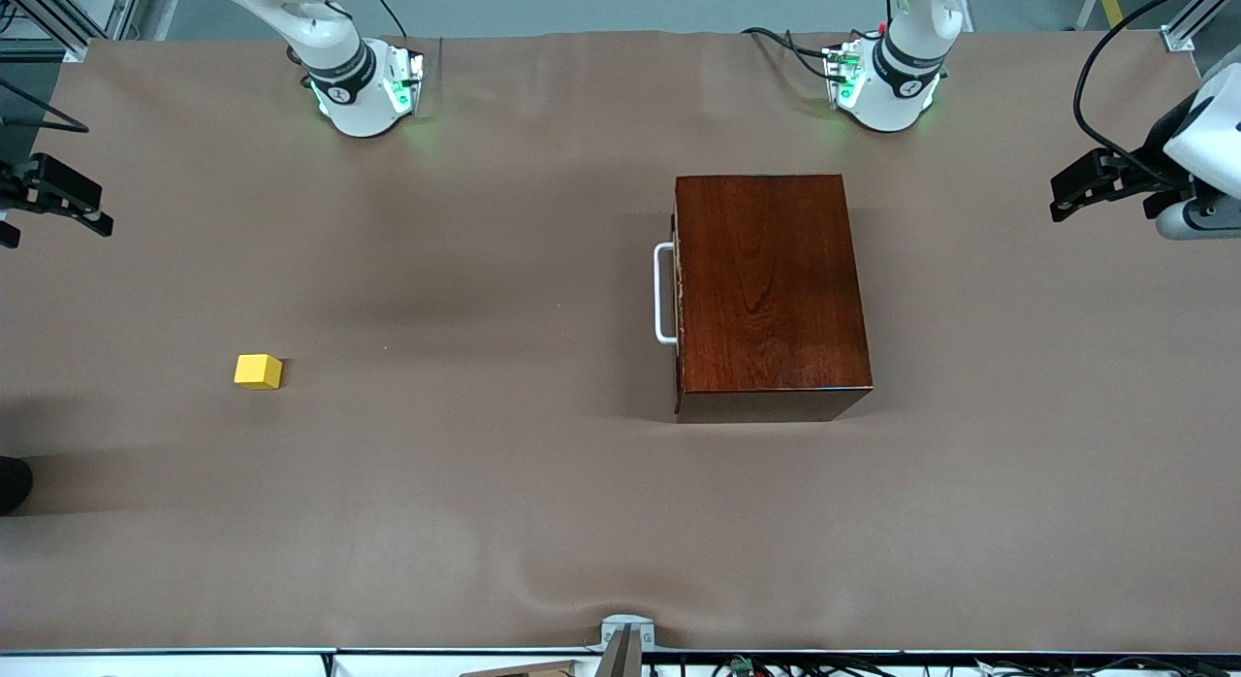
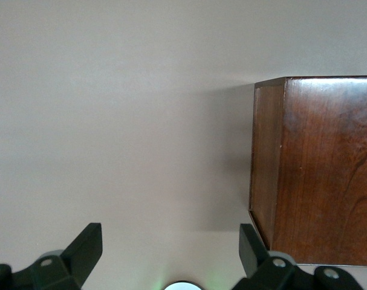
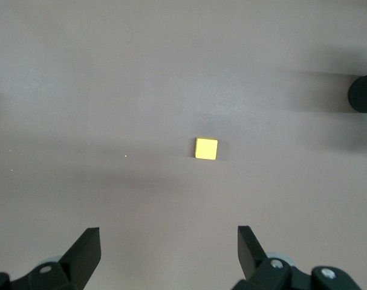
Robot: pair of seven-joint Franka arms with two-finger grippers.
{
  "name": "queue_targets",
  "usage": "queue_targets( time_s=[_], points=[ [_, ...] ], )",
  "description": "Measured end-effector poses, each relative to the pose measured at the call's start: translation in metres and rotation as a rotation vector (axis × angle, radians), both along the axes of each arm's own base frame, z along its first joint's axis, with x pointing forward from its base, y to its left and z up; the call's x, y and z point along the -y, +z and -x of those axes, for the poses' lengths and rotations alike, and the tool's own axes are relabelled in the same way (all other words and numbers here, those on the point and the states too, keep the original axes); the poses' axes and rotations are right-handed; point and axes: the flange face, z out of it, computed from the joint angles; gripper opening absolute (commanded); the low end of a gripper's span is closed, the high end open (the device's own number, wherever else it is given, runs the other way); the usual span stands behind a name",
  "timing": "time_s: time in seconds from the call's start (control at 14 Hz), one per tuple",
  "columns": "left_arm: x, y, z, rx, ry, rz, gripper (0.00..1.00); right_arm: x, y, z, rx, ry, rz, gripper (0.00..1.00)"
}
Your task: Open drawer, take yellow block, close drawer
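Observation:
The mahogany wooden box [image 1: 766, 289] stands on the table toward the left arm's end. Its drawer [image 1: 678, 299] is shut, so only the dark front and white loop handle [image 1: 664, 294] show; the pale tray is hidden. The yellow block [image 1: 258, 371] sits on the bare cloth toward the right arm's end, far from the box. My left gripper [image 1: 1062, 200] is open and empty, up at its end of the table; its wrist view [image 2: 171, 232] shows a corner of the box [image 2: 316, 169]. My right gripper [image 1: 97, 219] is open and empty at its own end; its wrist view [image 3: 169, 235] shows the block [image 3: 206, 148].
A brown cloth [image 1: 485, 512] covers the whole table. A dark rounded object [image 1: 12, 483] sits at the cloth's edge at the right arm's end, nearer to the front camera than the block, and shows in the right wrist view [image 3: 364, 92]. A grey clamp [image 1: 625, 638] sits at the front edge.

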Motion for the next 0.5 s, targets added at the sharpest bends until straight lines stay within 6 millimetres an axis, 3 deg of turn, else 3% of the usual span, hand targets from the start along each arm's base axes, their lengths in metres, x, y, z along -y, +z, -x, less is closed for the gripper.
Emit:
queue_targets(
  time_s=[0.5],
  points=[
    [0.007,0.016,0.003,0.030,-0.004,0.028,1.00,-0.006,-0.001,0.000,-0.006,0.010,0.001,1.00]
  ],
)
